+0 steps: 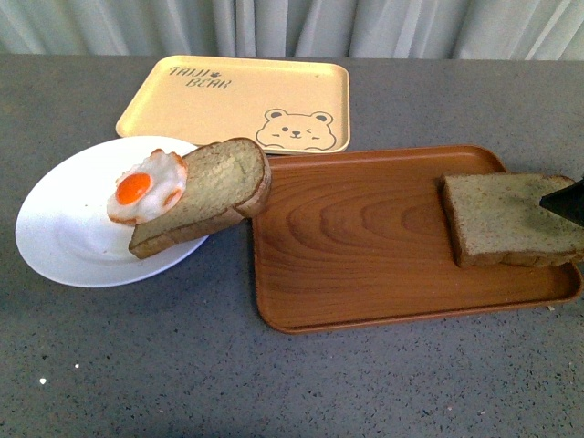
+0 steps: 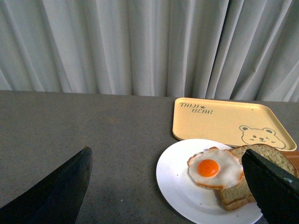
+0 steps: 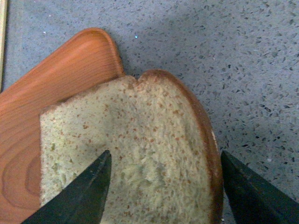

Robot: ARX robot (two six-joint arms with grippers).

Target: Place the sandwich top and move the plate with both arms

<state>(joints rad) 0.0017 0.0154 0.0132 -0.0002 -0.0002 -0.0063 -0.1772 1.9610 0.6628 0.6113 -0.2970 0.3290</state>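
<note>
The sandwich top [image 1: 506, 217], a speckled brown bread slice, lies flat on the right end of the brown wood-grain tray [image 1: 365, 246]; it fills the right wrist view [image 3: 140, 149]. My right gripper [image 3: 166, 186] is open just above it, one finger over the crumb and one beyond the crust; only its tip [image 1: 568, 201] shows in the front view. The white plate [image 1: 64, 228] at the left holds a like slice [image 1: 214, 192] with a fried egg [image 1: 146, 187], the slice overhanging the plate's rim. My left gripper [image 2: 168, 196] is open and empty, above the table short of the plate [image 2: 182, 186].
A pale yellow bear-printed tray [image 1: 242, 100] lies behind the plate, near the curtain at the table's back edge. The brown tray's left edge lies close to the plate. Grey speckled tabletop [image 1: 274, 383] runs along the front.
</note>
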